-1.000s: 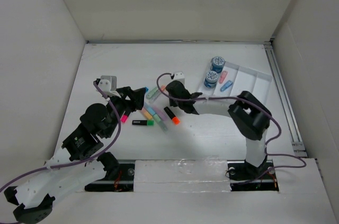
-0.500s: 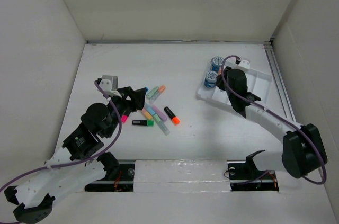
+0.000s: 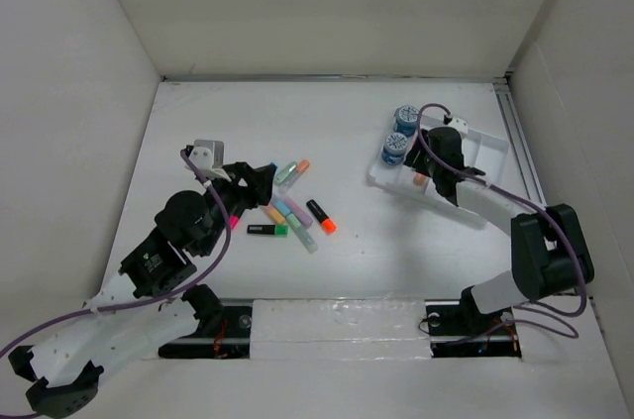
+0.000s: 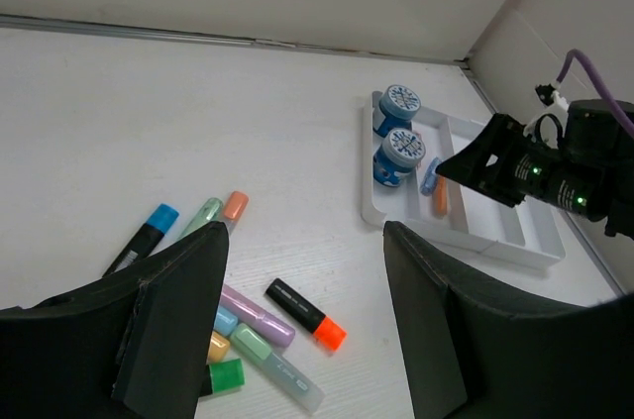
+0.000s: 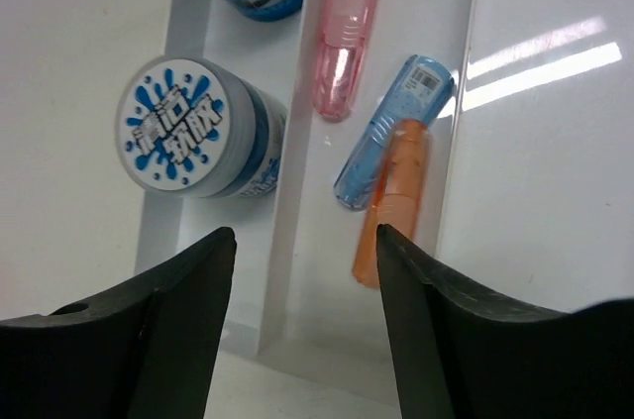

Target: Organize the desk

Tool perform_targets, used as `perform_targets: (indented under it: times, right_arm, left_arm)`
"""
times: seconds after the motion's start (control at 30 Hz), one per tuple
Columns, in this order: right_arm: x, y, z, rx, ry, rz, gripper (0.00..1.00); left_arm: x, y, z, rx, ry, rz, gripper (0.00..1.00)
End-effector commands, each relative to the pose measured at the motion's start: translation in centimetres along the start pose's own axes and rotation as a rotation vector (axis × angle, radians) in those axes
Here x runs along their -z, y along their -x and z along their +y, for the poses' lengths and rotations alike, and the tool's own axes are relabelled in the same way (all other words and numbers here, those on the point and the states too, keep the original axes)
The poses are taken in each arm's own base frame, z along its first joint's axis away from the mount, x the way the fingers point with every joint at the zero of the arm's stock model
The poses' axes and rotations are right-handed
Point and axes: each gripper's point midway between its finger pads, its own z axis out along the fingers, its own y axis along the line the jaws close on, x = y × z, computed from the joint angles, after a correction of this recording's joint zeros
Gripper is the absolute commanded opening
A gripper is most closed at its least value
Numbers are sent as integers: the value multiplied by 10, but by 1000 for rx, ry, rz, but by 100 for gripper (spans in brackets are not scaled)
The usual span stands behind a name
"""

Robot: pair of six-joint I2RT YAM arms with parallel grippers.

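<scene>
The desk (image 3: 337, 122) is a matte white tabletop. Several highlighters (image 3: 289, 209) lie loose left of centre, among them a black one with an orange cap (image 4: 302, 310) and a purple one (image 4: 253, 306). My left gripper (image 3: 260, 184) hovers over that pile, open and empty (image 4: 304, 231). My right gripper (image 3: 432, 179) is open and empty (image 5: 304, 233) above the white compartment tray (image 3: 487, 154). In the tray an orange highlighter (image 5: 391, 203) lies against a blue one (image 5: 393, 130), with a pink one (image 5: 345, 38) beside them.
Two blue-lidded jars (image 3: 396, 149) (image 3: 407, 119) stand in the tray's left compartment, one also showing in the right wrist view (image 5: 196, 134). White walls enclose the desk. A metal rail (image 3: 337, 315) runs along the back edge.
My right arm has swung from the highlighter pile over to the tray, and an orange highlighter now lies there beside the blue one. My left gripper has stayed where it was.
</scene>
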Motion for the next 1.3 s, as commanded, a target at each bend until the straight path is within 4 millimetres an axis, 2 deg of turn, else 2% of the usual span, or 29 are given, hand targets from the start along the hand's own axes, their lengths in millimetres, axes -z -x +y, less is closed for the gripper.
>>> perform_targets:
  times: [0.0, 0.03, 0.1, 0.13, 0.17, 0.2, 0.23, 0.27, 0.37, 0.4, 0.43, 0.47, 0.5, 0.53, 0.57, 0.6, 0.63, 0.67, 0.7, 0.73, 0.77, 0.8, 0.87, 0.9, 0.97, 1.1, 1.27]
  right_arm:
    - [19, 43, 31, -38, 80, -114, 65]
    - [25, 44, 36, -36, 100, -126, 65]
    - [37, 37, 68, -10, 209, -131, 44]
    - [53, 14, 116, 49, 370, -91, 14]
    - [53, 14, 117, 49, 372, -91, 13]
    - [52, -3, 132, 80, 405, -47, 2]
    - [59, -4, 155, 101, 451, -43, 0]
    - [71, -27, 182, 155, 509, -9, 0]
    - [75, -53, 231, 211, 576, 35, 1]
    - [84, -71, 252, 238, 631, 69, 4]
    - [77, -90, 261, 261, 634, 104, 7]
    - [81, -88, 281, 261, 668, 97, 10]
    - [86, -100, 295, 278, 701, 120, 15]
    - [84, -109, 302, 291, 703, 136, 16]
    - [66, -129, 302, 312, 677, 176, 17]
    - [70, -126, 322, 311, 707, 169, 22]
    - [68, -136, 327, 328, 702, 198, 24]
    - [54, -152, 326, 343, 683, 227, 26]
    - [58, -159, 347, 350, 721, 241, 36]
    - [58, -159, 347, 347, 721, 242, 36]
    - [47, -172, 345, 359, 701, 261, 39]
    - [44, -168, 352, 356, 694, 250, 41]
    - [40, -176, 356, 361, 684, 262, 42]
    - [31, -185, 351, 374, 653, 275, 45]
    - [26, -184, 353, 379, 628, 275, 45]
    - [12, -183, 340, 395, 523, 260, 47]
    - [4, -184, 331, 417, 442, 239, 53]
  left_arm:
    - [-1, 11, -2, 14, -6, -43, 60]
    - [0, 12, -2, 17, -8, -45, 60]
    - [0, 12, -2, 16, -8, -46, 60]
    - [1, 13, -2, 18, -9, -47, 60]
    - [1, 13, -2, 18, -9, -47, 60]
    - [1, 12, -2, 18, -8, -48, 60]
    - [1, 13, -2, 19, -7, -50, 60]
    - [2, 14, -1, 22, -6, -53, 60]
    - [4, 16, 3, 33, 15, -65, 59]
    - [6, 21, 7, 42, 31, -83, 59]
    - [8, 22, 9, 48, 40, -90, 59]
    - [10, 24, 12, 58, 50, -101, 59]
    - [13, 29, 16, 70, 64, -122, 59]
    - [15, 30, 18, 77, 69, -130, 59]
    - [16, 31, 19, 81, 71, -138, 59]
    - [19, 34, 19, 90, 69, -152, 59]
    - [19, 34, 20, 90, 68, -155, 59]
    - [19, 34, 19, 91, 65, -154, 59]
    - [18, 34, 18, 89, 62, -149, 59]
    - [18, 34, 18, 89, 62, -149, 59]
    - [16, 32, 17, 81, 59, -141, 59]
    - [16, 31, 16, 80, 56, -136, 59]
    - [15, 30, 15, 77, 53, -131, 59]
    - [15, 30, 15, 78, 50, -133, 59]
    - [16, 31, 14, 79, 48, -134, 59]
    - [15, 30, 14, 75, 46, -131, 59]
    - [14, 29, 12, 74, 40, -128, 59]
